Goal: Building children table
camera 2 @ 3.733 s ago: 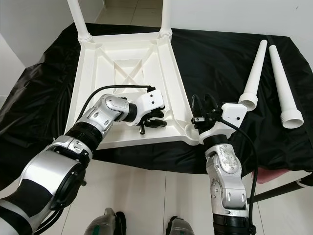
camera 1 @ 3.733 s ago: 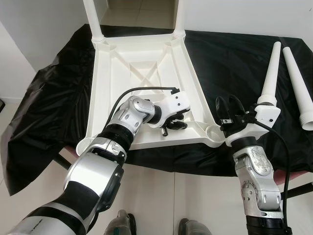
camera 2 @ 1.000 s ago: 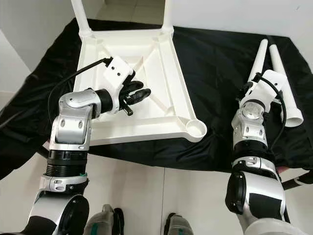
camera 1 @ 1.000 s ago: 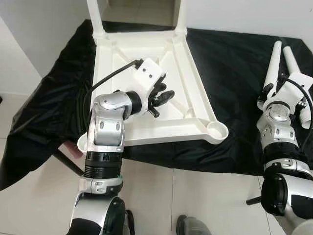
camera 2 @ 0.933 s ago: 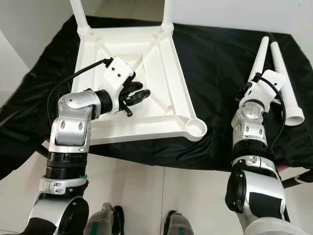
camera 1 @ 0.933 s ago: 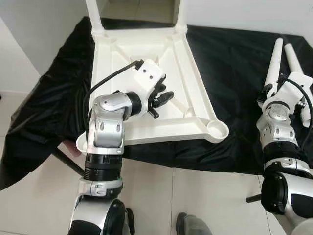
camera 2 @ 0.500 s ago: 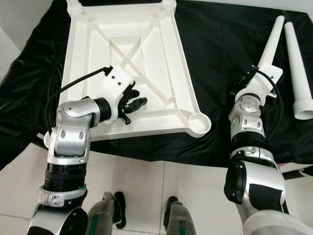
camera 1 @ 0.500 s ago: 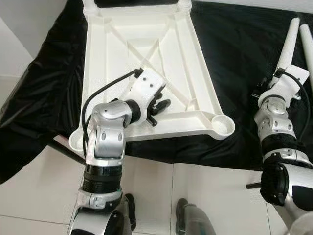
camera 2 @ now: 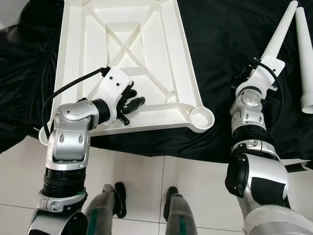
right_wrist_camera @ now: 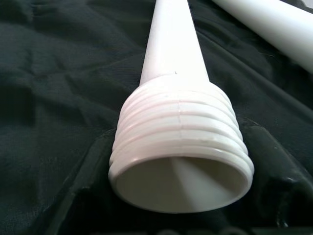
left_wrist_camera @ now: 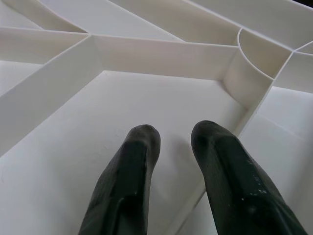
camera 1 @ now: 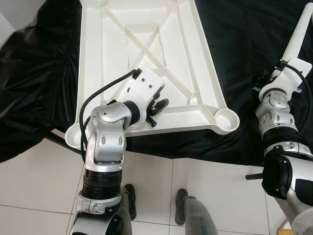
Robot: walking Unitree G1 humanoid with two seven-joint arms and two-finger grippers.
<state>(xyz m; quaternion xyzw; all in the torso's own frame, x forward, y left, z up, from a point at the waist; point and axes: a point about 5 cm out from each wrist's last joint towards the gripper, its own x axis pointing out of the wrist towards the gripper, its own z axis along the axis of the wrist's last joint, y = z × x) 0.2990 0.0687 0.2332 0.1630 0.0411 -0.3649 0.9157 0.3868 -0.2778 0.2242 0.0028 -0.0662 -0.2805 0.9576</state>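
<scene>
you see a table top [camera 1: 146, 44] of smooth, slightly glossy white moulded plastic, ribbed underneath. the leg [right_wrist_camera: 178, 98] is matt white plastic with a ridged thread. the cloth [camera 2: 230, 44] beneath is black, creased and faintly shiny.

We find no readable text, label, brand, number or sign on anything here.
</scene>
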